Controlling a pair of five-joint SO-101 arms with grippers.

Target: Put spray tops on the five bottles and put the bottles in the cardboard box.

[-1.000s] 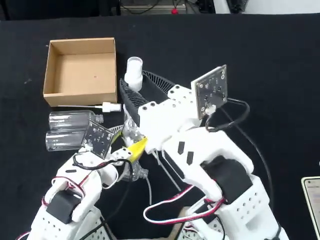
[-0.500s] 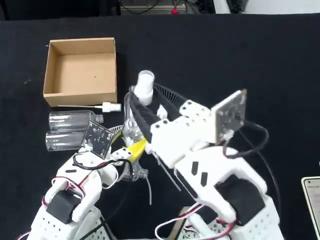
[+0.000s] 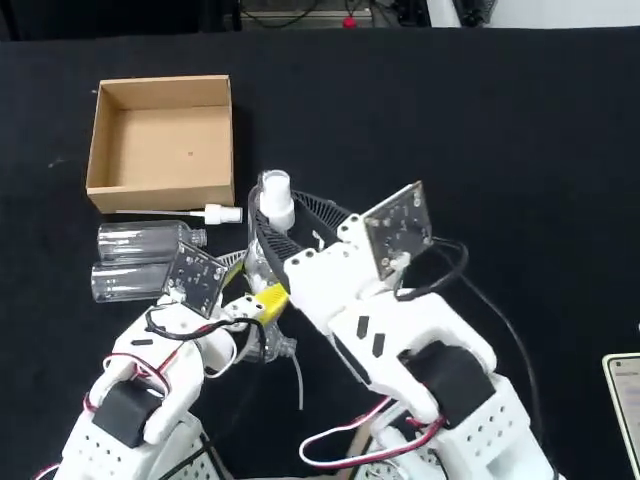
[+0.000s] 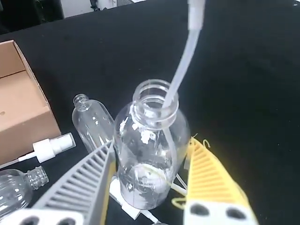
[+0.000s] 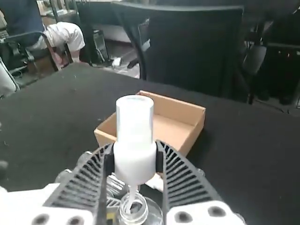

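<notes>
We find the left gripper [image 4: 152, 144] clamped on an open bottle [image 4: 149, 180], one jaw against each side. The right gripper [image 5: 134, 151] holds a spray top [image 5: 135, 124] just above the bottle's neck, with its tube inside the mouth. Two spare bottles [image 3: 145, 242] and a loose spray top [image 3: 215, 213] lie beside the cardboard box [image 3: 160, 150].

Your clear bottle [image 4: 150, 159] stands upright; a white spray top [image 5: 135, 136] sits above, tube in its neck. Two bottles [image 3: 145, 242] lie beside the cardboard box [image 3: 160, 187].
</notes>
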